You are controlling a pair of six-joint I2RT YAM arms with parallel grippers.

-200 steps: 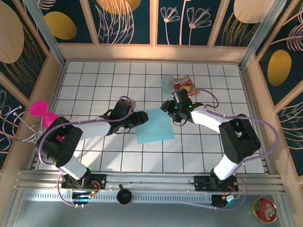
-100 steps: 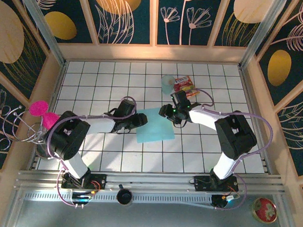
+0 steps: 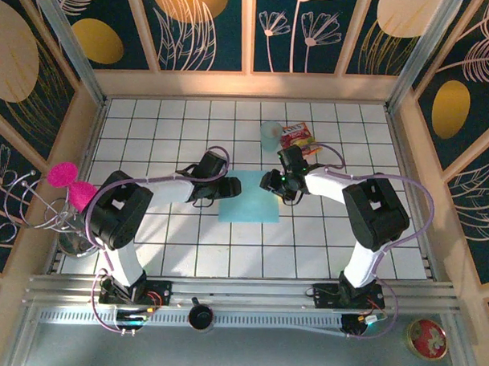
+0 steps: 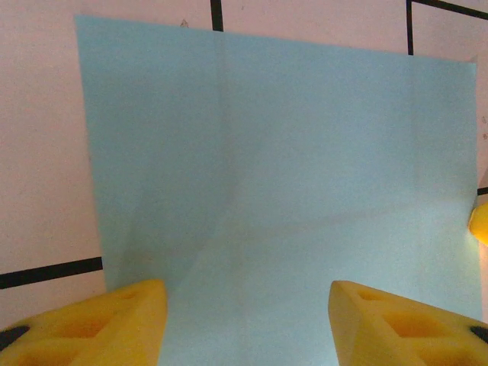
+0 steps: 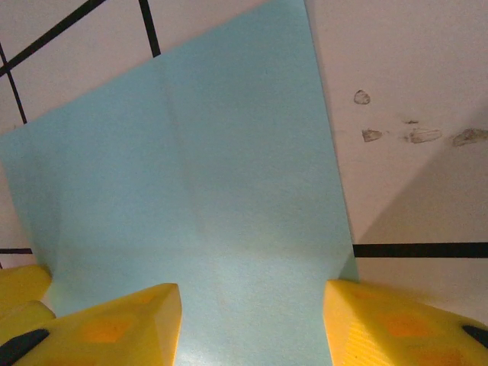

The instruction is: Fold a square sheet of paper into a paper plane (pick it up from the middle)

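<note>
The square sheet of paper (image 3: 249, 201) lies flat on the white tiled table, its edges lined up with the tile grid. It is light teal with faint creases (image 4: 267, 152) (image 5: 191, 175). My left gripper (image 3: 230, 185) rests at the sheet's left edge and my right gripper (image 3: 268, 184) at its upper right edge. In the left wrist view the left gripper (image 4: 248, 297) is open, its yellow fingers (image 4: 114, 320) spread wide over the paper with nothing pinched. The right gripper (image 5: 252, 297) is open the same way, one finger (image 5: 396, 320) at the sheet's right edge. No paper plane shape shows.
A pale translucent cup (image 3: 270, 134) and a red-and-yellow snack packet (image 3: 298, 138) stand just beyond the right gripper. Pink discs on wire (image 3: 64, 177) hang by the left wall. Wooden walls ring the table; a red tin (image 3: 426, 338) sits outside, front right.
The tilted sheet has turned square to the tiles and slid slightly farther away. Both grippers moved down toward the table, the right jaws narrowing a little.
</note>
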